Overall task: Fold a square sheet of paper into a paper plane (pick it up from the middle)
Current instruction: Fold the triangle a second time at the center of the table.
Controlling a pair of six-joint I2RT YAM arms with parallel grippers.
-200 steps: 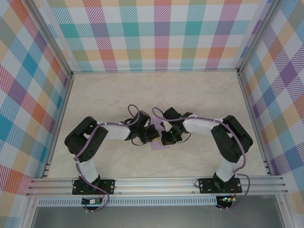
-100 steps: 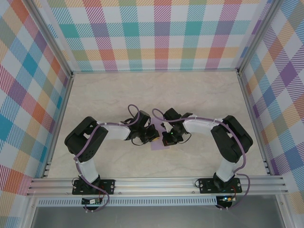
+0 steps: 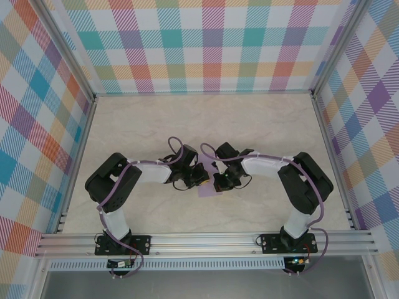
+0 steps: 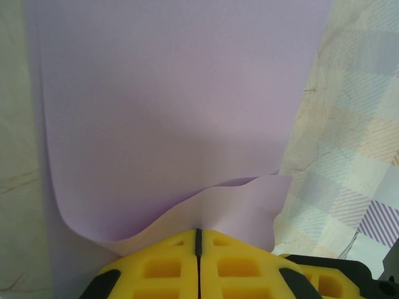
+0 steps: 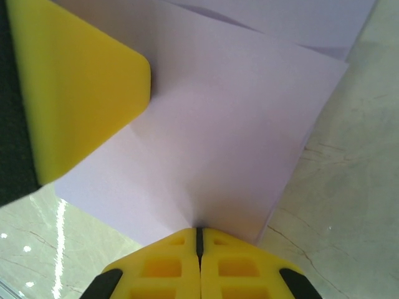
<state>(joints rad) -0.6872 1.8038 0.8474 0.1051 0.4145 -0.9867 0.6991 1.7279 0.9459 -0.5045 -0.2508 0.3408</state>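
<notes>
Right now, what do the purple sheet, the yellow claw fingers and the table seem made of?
Purple sheet: thin matte paper; its edge curls. Yellow fingers: matte plastic or foam, moulded pockets. Table: glossy marble-look top, veined, perhaps laminate.

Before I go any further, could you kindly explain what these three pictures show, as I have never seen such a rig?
This is a robot: a left arm and a right arm bolted at the near edge of a table. The overhead picture looks down from behind them. The other two pictures come from a camera on each wrist, looking along that arm's yellow fingers. On the table lies a square sheet of paper, lavender, with folded layers. The left fingers are shut on a curled-up edge of it. The right fingers are shut too, tips at a crease; whether they pinch it is unclear.
</notes>
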